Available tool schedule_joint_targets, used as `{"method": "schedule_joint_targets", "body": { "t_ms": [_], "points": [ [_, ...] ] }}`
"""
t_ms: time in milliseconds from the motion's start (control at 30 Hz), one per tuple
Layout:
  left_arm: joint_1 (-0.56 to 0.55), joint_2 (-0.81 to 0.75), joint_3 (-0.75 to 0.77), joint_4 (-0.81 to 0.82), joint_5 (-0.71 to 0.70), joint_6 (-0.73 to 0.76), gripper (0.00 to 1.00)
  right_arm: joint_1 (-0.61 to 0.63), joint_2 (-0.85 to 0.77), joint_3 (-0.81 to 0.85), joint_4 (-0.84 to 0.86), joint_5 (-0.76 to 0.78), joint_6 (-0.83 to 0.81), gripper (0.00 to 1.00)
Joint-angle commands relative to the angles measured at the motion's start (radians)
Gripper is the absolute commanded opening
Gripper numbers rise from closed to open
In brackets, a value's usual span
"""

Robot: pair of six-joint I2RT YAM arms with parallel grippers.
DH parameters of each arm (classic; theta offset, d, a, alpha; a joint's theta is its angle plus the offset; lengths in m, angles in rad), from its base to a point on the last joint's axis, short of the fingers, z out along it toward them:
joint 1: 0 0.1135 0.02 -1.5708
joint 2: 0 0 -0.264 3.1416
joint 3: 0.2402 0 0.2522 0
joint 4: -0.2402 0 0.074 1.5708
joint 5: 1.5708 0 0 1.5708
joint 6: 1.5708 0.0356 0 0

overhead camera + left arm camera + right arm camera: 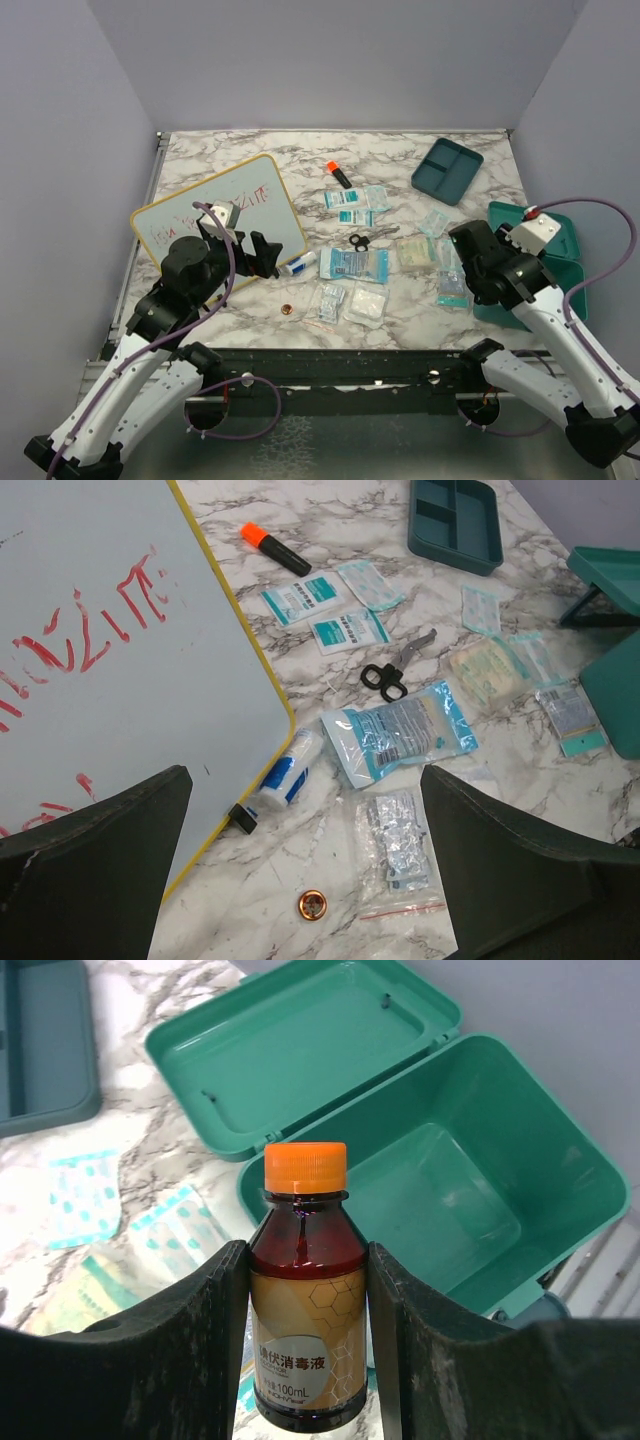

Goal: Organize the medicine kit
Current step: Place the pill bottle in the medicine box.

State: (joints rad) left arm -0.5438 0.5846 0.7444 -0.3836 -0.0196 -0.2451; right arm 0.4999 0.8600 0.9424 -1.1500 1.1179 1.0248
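Right wrist view gives me what the overhead cannot: a brown bottle [305, 1310] with an orange cap, upright between the fingers of the right gripper [307, 1255]. The jaws are about half spread and pressed against both sides of the bottle. Behind the bottle I see the medicine kit [560, 1130], lid open with its inner face up.

Top external view hides the bottle under the wrist. It does place the kit at the table's right edge beneath the right arm, with the tray insert [447, 170] beyond the kit and well apart from it.

Left wrist view shows the left gripper [305, 780] released, fingers at full spread and touching no item. It hangs over the whiteboard's right edge, well left of the kit.
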Motion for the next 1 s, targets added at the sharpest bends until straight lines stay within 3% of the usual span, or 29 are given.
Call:
{"method": "schedule_joint_targets", "body": {
  "t_ms": [0, 233, 367, 667, 833, 967],
  "points": [
    [-0.004, -0.017, -0.008, 0.002, -0.024, 0.010, 0.99, -0.060, 0.012, -0.032, 0.097, 0.045, -0.091, 0.15],
    [-0.004, -0.021, -0.008, 0.000, -0.026, 0.010, 0.99, -0.292, 0.077, -0.036, 0.167, -0.080, -0.178, 0.16],
    [-0.004, -0.021, -0.008, 0.001, -0.025, 0.010, 0.99, -0.380, 0.074, -0.043, 0.140, -0.096, -0.131, 0.17],
    [-0.007, -0.023, -0.008, 0.001, -0.019, 0.010, 0.99, -0.429, 0.088, -0.053, 0.051, -0.120, -0.013, 0.17],
    [-0.006, -0.026, -0.009, 0.001, -0.030, 0.011, 0.99, -0.435, 0.163, -0.026, -0.098, -0.119, 0.166, 0.21],
    [-0.007, -0.026, -0.008, -0.003, -0.027, 0.012, 0.99, -0.438, 0.165, -0.026, -0.114, -0.182, 0.240, 0.21]
  ]
}}
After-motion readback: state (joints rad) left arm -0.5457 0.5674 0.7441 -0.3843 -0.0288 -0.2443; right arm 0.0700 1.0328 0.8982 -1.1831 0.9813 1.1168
